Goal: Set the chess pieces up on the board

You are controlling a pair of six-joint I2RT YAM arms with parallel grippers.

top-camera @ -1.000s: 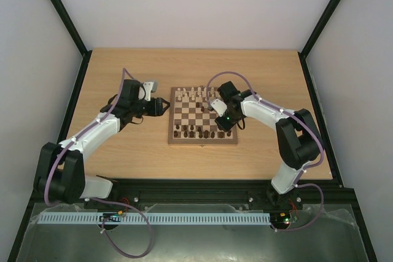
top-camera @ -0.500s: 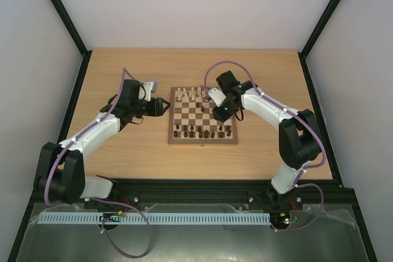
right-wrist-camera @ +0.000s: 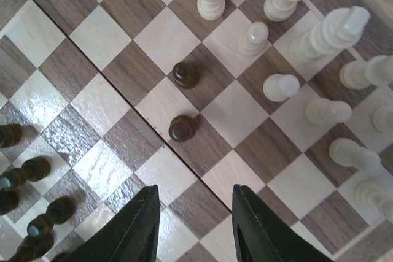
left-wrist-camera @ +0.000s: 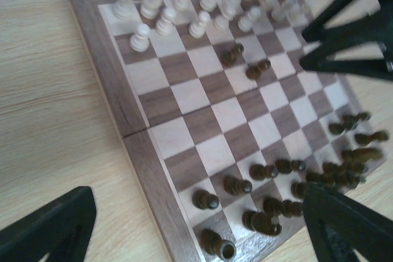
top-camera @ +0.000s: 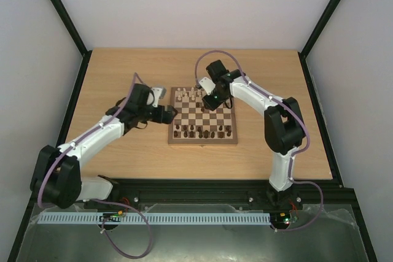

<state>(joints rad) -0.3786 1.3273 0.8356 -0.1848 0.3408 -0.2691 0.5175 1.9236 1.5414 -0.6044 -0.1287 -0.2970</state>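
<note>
Board (top-camera: 202, 119): pale pieces (right-wrist-camera: 280, 86) ranked along far side, two dark pawns (right-wrist-camera: 185, 75) stray beside them. Right gripper (right-wrist-camera: 195, 225) overhead, parted, empty; left gripper (left-wrist-camera: 196, 213) likewise, at board's edge. Hazard: a descent could topple crowded pale pieces; clearance perhaps tight.

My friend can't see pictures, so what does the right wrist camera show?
The right gripper hangs open and empty above the board, close to two dark pieces standing alone on middle squares. Pale pieces crowd the upper right, and more dark pieces line the lower left edge.
</note>
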